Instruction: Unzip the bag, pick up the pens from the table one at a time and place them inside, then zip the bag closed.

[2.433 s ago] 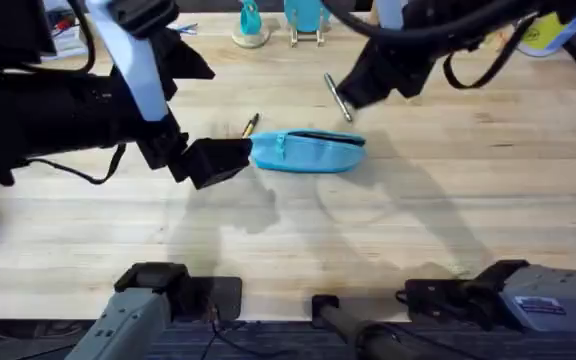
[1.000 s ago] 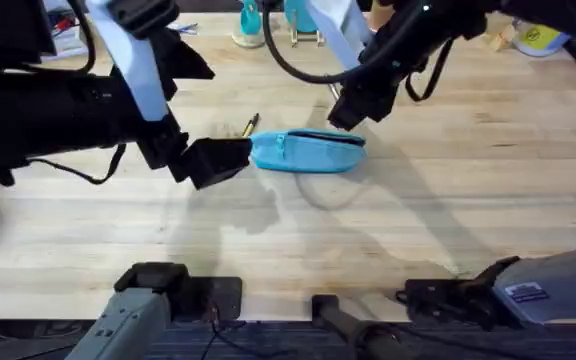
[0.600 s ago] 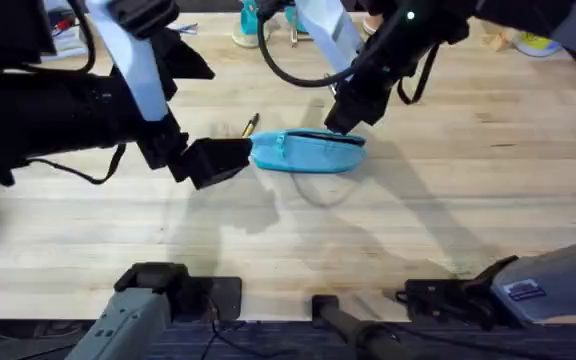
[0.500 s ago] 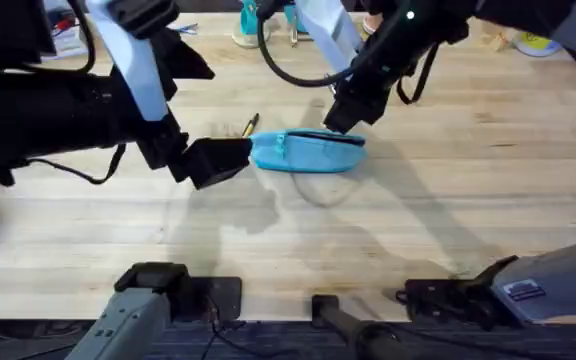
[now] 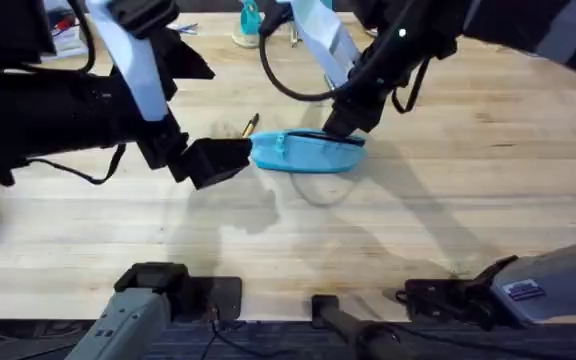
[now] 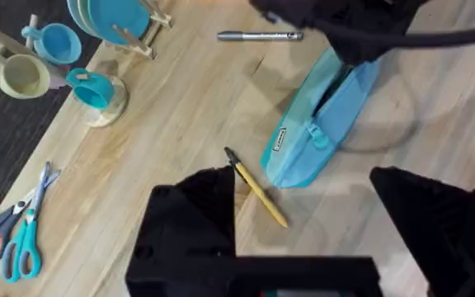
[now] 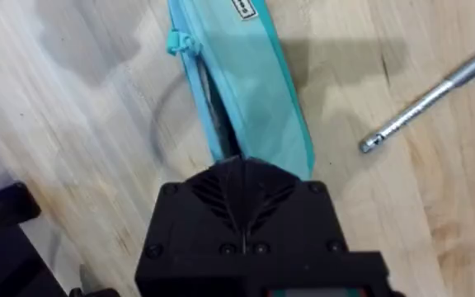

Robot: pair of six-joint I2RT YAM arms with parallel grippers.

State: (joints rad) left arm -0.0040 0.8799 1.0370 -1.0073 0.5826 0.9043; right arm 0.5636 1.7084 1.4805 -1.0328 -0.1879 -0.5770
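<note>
Bag [image 5: 308,152] lies flat on the tabletop [image 5: 448,210], between both tools. Soft fabric, light — likely slides or bunches. Right tool [image 7: 242,188] is shut, tips at the bag's open mouth; left tool [image 6: 303,206] gapes wide, empty. Spread the bag's mouth open.

Right gripper [image 5: 340,122] moved from up by the silver pen [image 6: 260,35] down and left to the right end of the blue bag [image 5: 308,152], now touching its top edge at the zip. Silver pen, seen bare on the table earlier overhead, now hidden under that arm.
</note>
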